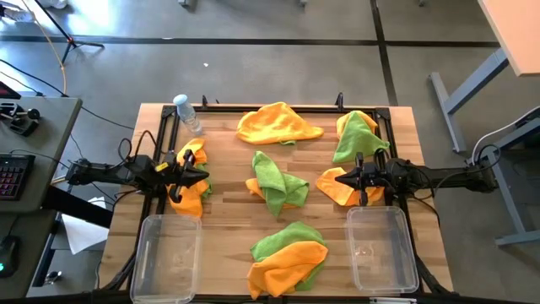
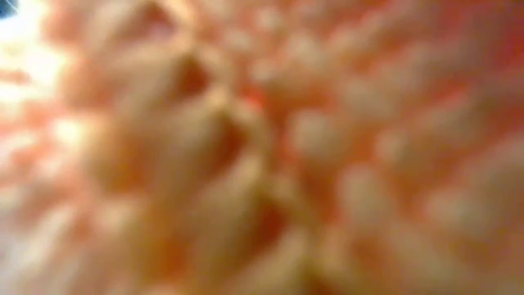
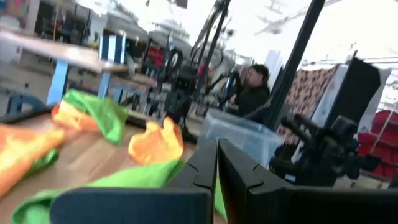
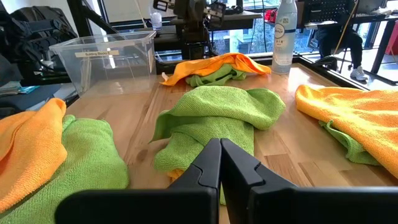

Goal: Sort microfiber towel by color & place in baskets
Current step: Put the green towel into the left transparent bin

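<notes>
— Start from this edge. What's nearest?

— A green-and-orange heap of microfiber towel [image 1: 287,267] at the front middle, between the two baskets: the left basket [image 1: 165,253] and the right basket [image 1: 382,247]. Both bins look bare inside, so I'd say the sorting hasn't started.

— And the arms?

— Just behind the bins. The left gripper [image 1: 202,177] sits over an orange-and-green bundle [image 1: 192,182] by the left edge, fingers pressed together with nothing between them. The right gripper [image 1: 339,177] is the same, fingers together and holding nothing, over an orange towel [image 1: 348,187] on its side.

— Which one is closer to that green towel in the centre?

— The green towel [image 1: 277,182] lies between the two, crumpled, its length running roughly front to back. It sits straight ahead of the right gripper, inward toward the table's middle; from that wrist it fills the view right past the fingertips [image 4: 219,163]. The left is about as near, I'd judge, but has its own bundle beneath it.

— Farther back?

— A big orange towel [image 1: 277,124] at the rear middle, a green-on-orange pair [image 1: 358,133] in the rear right corner, and a water bottle [image 1: 187,111] rear left.
</notes>
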Controlling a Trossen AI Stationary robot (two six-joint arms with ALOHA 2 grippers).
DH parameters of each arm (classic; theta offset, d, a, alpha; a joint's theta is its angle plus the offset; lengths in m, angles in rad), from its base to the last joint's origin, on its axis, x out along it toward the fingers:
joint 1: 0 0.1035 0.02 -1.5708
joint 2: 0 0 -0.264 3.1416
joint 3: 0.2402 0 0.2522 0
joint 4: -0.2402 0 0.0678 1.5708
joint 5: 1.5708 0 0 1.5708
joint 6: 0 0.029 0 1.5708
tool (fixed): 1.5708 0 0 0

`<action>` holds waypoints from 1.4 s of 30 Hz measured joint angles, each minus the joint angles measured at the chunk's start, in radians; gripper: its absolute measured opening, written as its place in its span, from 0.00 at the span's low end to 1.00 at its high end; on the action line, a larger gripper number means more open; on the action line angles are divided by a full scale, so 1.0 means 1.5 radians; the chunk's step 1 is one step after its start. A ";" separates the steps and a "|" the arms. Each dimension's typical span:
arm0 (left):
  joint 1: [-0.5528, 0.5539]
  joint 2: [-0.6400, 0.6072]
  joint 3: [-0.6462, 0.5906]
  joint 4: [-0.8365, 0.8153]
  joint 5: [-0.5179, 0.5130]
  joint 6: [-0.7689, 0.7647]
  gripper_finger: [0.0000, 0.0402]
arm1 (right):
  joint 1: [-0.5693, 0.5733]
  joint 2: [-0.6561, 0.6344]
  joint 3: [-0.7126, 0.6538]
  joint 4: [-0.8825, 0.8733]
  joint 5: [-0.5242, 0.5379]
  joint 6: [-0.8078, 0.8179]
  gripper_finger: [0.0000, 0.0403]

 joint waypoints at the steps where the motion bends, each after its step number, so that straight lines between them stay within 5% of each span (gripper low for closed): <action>1: 0.000 0.000 0.000 0.007 -0.004 0.028 0.01 | 0.000 0.000 0.000 0.000 0.000 0.000 0.00; 4: 0.000 0.000 0.000 0.017 -0.059 0.116 0.01 | 0.000 0.000 0.000 0.000 0.000 0.000 0.00; 9: 0.000 0.000 0.001 0.048 -0.157 0.114 0.01 | 0.000 0.000 0.000 0.000 0.000 0.000 0.00; 19: 0.000 0.084 0.057 0.011 -0.191 0.056 0.00 | 0.000 0.000 0.000 0.000 0.000 0.000 0.00; 33: 0.000 0.598 0.401 -0.037 -0.224 0.088 0.00 | 0.000 0.000 0.000 0.000 0.000 0.000 0.00; 42: 0.001 0.865 0.683 -0.155 -0.205 0.247 0.00 | 0.000 0.000 0.000 0.000 0.000 0.000 0.00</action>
